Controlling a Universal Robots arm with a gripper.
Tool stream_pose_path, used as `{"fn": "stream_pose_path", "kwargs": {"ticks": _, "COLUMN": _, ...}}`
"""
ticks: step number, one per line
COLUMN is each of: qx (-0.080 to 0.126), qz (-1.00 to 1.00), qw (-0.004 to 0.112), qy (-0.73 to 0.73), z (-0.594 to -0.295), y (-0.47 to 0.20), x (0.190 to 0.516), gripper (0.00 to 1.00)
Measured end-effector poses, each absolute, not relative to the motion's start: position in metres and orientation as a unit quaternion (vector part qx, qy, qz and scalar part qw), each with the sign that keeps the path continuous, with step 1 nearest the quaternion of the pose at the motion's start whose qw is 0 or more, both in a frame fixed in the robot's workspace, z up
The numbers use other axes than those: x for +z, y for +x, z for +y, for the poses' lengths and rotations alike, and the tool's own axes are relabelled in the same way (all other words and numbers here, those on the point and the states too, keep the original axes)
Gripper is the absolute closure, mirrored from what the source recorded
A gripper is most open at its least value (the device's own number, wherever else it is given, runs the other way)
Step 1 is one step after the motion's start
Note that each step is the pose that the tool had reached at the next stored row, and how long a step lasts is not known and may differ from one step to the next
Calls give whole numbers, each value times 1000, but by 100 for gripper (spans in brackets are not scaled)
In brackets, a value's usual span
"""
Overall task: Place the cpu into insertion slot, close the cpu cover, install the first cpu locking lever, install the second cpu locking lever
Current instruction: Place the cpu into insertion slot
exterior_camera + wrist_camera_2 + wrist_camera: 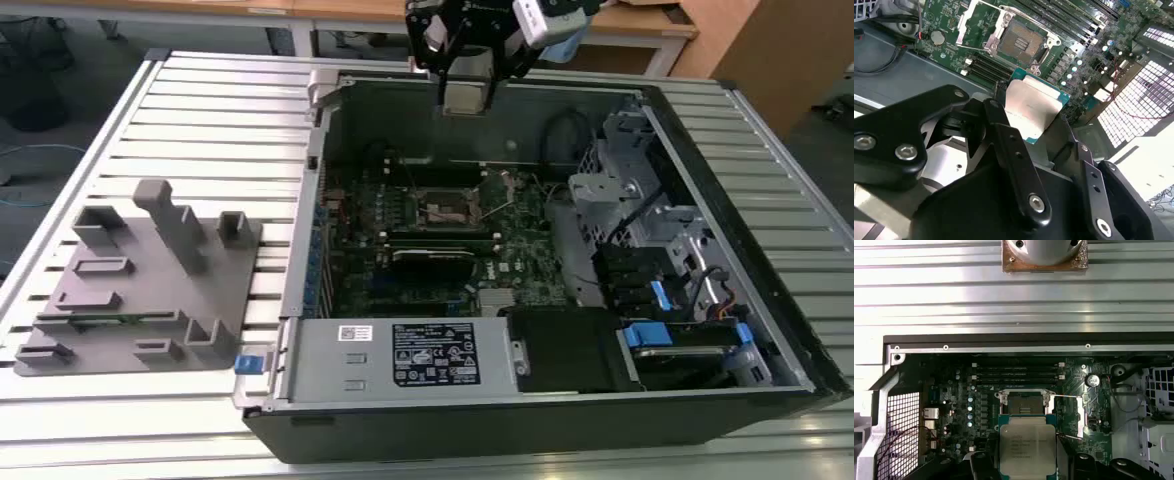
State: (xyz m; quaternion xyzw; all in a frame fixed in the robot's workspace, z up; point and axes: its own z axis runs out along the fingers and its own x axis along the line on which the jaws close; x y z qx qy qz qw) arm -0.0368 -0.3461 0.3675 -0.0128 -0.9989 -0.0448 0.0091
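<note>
My gripper (pixel 467 92) hangs over the back wall of the open computer case (pixel 310 250), shut on the cpu (pixel 466 96), a flat square chip with a silver-grey top. Both wrist views show the cpu (pixel 1033 106) (pixel 1027 446) clamped between the black fingers (pixel 1004 135) (pixel 985 466). The insertion slot (pixel 446 209) (pixel 1021 43) (pixel 1023 402) lies below on the green board, its dark centre uncovered. The cpu cover (pixel 970 24) (pixel 1080 415) stands swung open beside the socket. The chip is well above the socket and apart from it.
A grey holder fixture (pixel 147 280) sits on the slatted metal table at the exterior view's left. Inside the case are a power supply box (pixel 400 355), drive cages with blue tabs (pixel 654 260), long black memory slots (pixel 1016 372) and loose cables (pixel 567 135).
</note>
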Motion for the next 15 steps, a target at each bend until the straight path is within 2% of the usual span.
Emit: {"fn": "stream_pose_path", "kwargs": {"ticks": 15, "qx": -45, "qz": -999, "qw": 9, "qy": -13, "z": -346, "y": -37, "x": 365, "gripper": 46}}
